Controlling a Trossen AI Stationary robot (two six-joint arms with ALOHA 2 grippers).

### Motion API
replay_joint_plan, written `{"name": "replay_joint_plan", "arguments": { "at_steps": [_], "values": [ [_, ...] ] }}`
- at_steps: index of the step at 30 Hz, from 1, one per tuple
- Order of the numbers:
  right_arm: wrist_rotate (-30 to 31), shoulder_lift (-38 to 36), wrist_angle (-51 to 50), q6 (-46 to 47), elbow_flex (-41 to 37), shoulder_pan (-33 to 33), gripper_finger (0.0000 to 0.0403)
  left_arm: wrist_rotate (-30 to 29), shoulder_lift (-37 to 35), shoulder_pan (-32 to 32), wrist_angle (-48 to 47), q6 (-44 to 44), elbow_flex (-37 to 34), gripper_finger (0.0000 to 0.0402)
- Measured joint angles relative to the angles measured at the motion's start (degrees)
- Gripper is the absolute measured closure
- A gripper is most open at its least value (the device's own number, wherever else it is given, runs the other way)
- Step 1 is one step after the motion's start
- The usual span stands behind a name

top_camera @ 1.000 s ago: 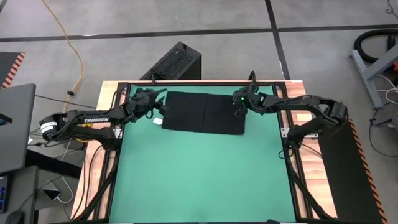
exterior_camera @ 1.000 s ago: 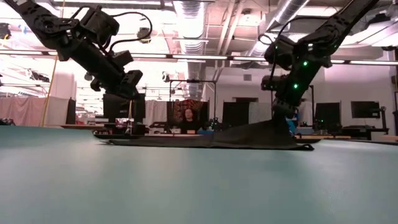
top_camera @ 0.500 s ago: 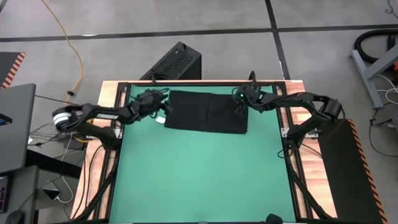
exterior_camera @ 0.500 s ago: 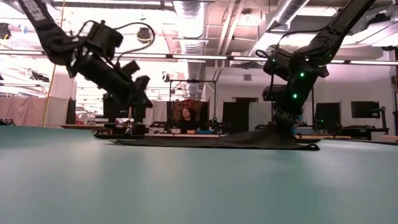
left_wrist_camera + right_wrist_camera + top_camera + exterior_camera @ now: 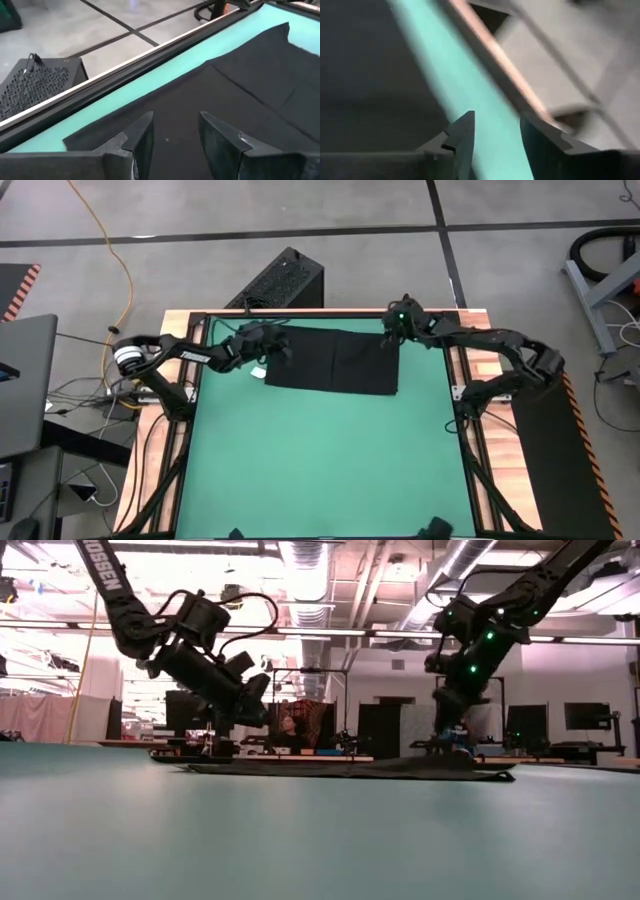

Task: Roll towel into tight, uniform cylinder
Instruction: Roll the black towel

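Towel (image 5: 333, 361): flat at the mat's (image 5: 320, 470) far edge.
Left gripper (image 5: 283, 346): parted, empty, over towel's left end.
Right gripper (image 5: 390, 338): parted, empty, above right corner.
Risk: uneven grabs could skew the roll.

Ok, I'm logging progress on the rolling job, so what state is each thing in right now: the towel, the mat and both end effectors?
towel: spread flat and unrolled at the far end of the mat, white tag showing at its left edge.
green mat: flat, towel lying on it.
left end effector: open, over the towel's left part, holding nothing.
right end effector: open, empty, over the towel's far right corner.
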Motion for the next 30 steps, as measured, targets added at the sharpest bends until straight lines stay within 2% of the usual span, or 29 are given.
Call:
{"name": "replay_joint_plan", "arguments": {
  "at_steps": [2,5,8,14,19,25,28,30],
  "values": [
    [-10.6,-0.1,0.2,-1.9,0.1,-0.7,0.0208,0.3,1.0,0.3,-0.4,1.4,1.0,0.0258],
    [-12.8,1.3,-0.6,-4.1,0.1,-1.4,0.0205,4.7,1.1,1.5,-3.5,3.7,3.2,0.0258],
    [-12.6,2.6,-1.3,-8.2,0.1,-2.1,0.0205,6.8,1.0,2.2,-7.9,5.4,6.2,0.0258],
    [-11.5,6.3,-4.8,-12.9,2.3,-2.0,0.0204,7.5,0.9,2.3,-14.9,9.3,11.5,0.0258],
    [-5.6,11.3,-8.4,-15.4,5.4,-2.1,0.0204,7.5,0.9,2.3,-16.1,11.5,12.3,0.0258],
    [-3.4,17.2,-9.7,-16.2,8.1,-2.7,0.0205,7.5,0.9,2.2,-17.1,11.4,12.3,0.0258],
    [-1.5,18.5,-9.9,-15.4,9.2,-2.7,0.0220,7.5,0.9,2.2,-17.6,11.3,12.3,0.0258],
    [-1.0,18.3,-11.1,-15.4,10.0,-2.5,0.0251,7.5,0.9,2.2,-18.6,10.9,12.3,0.0258]
  ]
}}
